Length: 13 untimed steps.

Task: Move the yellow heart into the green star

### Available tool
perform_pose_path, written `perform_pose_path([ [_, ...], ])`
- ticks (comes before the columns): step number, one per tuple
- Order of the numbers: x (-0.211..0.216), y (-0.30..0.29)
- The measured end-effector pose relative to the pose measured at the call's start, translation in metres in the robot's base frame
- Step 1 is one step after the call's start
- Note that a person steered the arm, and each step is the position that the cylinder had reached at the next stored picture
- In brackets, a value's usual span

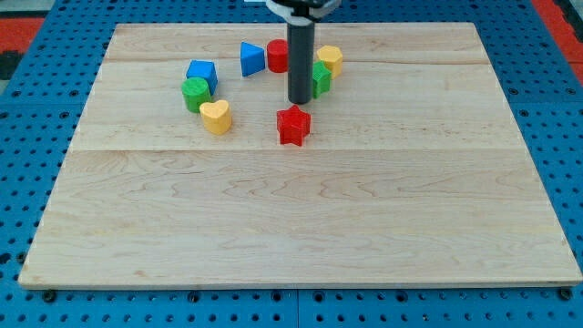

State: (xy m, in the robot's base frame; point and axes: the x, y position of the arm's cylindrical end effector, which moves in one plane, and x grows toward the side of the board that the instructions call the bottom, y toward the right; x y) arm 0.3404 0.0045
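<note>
Task barely begun. Yellow heart sits view's left, beside green cylinder, well apart from green star. My tip touches nothing clearly; stands just left of star, above red star. No gripper, holds nothing. Left: get behind heart, push rightward.

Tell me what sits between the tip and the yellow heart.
Nothing: in the camera view, bare board runs from my tip left to the yellow heart. The red star lies just below that line.

Red star between yellow heart, green star; board's lower half open
</note>
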Motion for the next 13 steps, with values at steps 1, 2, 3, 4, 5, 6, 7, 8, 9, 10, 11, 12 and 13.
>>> perform_pose_path([
  [1, -0.036, 0.018],
  [2, -0.044, 0.049],
  [3, -0.022, 0.028],
  [4, 0.013, -0.034],
  [5, 0.086, -0.071],
  [6, 0.115, -0.099],
  [7, 0.069, -0.118],
  [8, 0.048, -0.116],
  [9, 0.043, -0.128],
  [10, 0.024, -0.094],
  [11, 0.001, -0.022],
  [12, -0.005, -0.019],
  [13, 0.004, -0.057],
])
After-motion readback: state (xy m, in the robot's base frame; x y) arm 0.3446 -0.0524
